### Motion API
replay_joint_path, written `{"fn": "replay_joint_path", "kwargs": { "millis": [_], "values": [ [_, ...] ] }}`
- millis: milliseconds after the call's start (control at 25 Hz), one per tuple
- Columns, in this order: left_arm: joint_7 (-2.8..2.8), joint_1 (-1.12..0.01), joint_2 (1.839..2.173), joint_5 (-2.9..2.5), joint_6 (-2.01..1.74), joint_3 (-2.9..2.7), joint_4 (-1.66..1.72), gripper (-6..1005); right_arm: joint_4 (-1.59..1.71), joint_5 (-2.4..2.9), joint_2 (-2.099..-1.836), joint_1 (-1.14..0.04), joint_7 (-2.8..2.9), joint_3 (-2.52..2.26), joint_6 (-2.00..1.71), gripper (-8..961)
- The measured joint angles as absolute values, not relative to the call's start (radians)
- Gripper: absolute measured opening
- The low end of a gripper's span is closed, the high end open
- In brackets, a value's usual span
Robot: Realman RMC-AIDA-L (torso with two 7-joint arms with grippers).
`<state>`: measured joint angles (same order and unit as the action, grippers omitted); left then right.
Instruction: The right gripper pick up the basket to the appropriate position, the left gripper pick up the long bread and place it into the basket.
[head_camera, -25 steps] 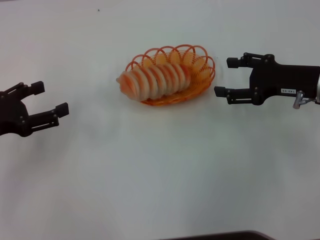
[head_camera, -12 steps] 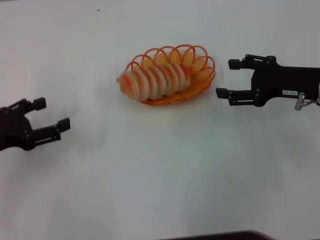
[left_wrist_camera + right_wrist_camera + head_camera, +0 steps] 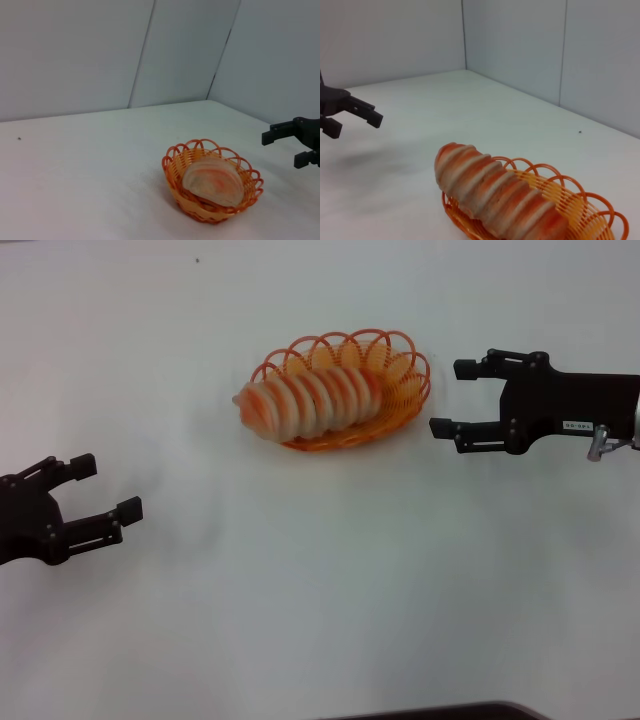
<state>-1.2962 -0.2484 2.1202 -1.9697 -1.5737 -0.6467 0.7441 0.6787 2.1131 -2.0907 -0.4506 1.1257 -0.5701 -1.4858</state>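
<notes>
Long bread (image 3: 308, 401) hides basket (image 3: 400, 390) floor; left pincer (image 3: 105, 490) arm cut off at 9 o'clock.

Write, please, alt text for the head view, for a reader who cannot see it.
A long toy bread with orange and cream ridged slices lies in an oval orange wire basket on a white table, one end over the rim. The open left end effector is far off; the open right end effector is beside the basket.
</notes>
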Motion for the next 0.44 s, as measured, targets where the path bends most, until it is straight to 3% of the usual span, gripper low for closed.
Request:
{"fn": "replay_joint_path", "kwargs": {
  "millis": [440],
  "values": [
    [-1.295,-0.259,2.121,-1.97,-1.604,-0.636,0.746,934,0.674,2.114,-2.092,-0.451,1.127,-0.58,-1.479,876]
  ]
}}
